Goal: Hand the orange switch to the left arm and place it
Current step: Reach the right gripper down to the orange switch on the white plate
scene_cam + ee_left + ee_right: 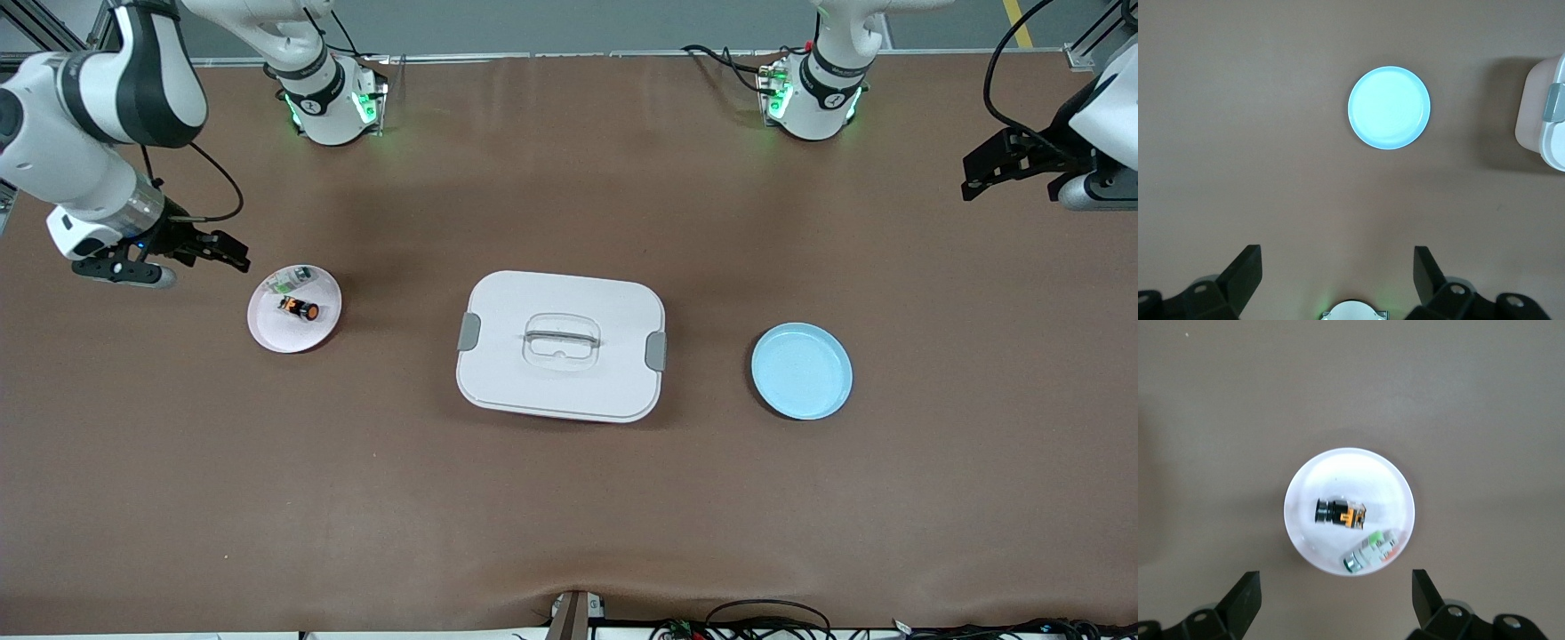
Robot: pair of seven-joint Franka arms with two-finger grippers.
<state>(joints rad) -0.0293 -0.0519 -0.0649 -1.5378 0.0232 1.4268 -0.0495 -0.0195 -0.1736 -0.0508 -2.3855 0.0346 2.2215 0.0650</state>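
A: What do you see, from the right arm's end across?

B: Your right gripper point(227, 252) hangs empty, jaws wide, over bare table beside the pink plate point(267, 333). The switch point(300, 308) lies on its side in that plate, near a green-and-white part point(294, 281). The box point(560, 347) sits mid-table, lid on. Next comes the blue plate point(801, 371). Your left gripper point(1013, 167) hangs wide too, over bare table.
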